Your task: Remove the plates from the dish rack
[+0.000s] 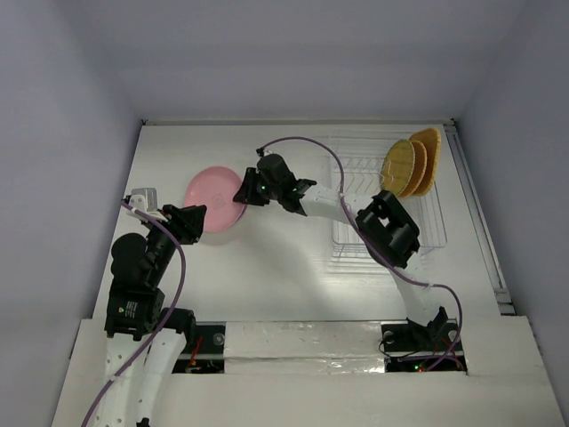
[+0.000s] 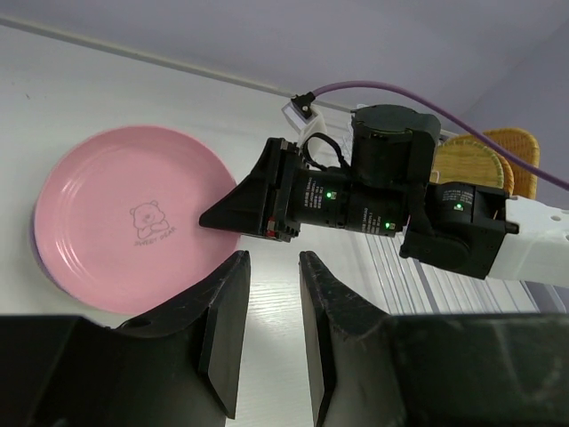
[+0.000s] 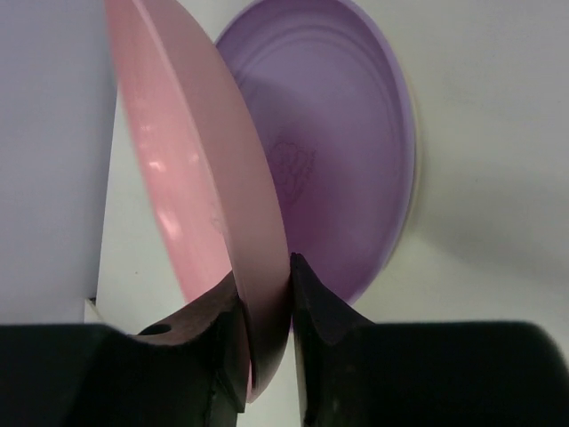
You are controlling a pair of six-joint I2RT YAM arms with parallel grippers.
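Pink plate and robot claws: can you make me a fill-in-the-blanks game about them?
The held plate in the right claw is coloured ____.
The flat plate lying below it is coloured ____.
The left claw is open and holds ____.
The plates standing in the dish rack are coloured ____.
Missing words: pink, purple, nothing, orange.
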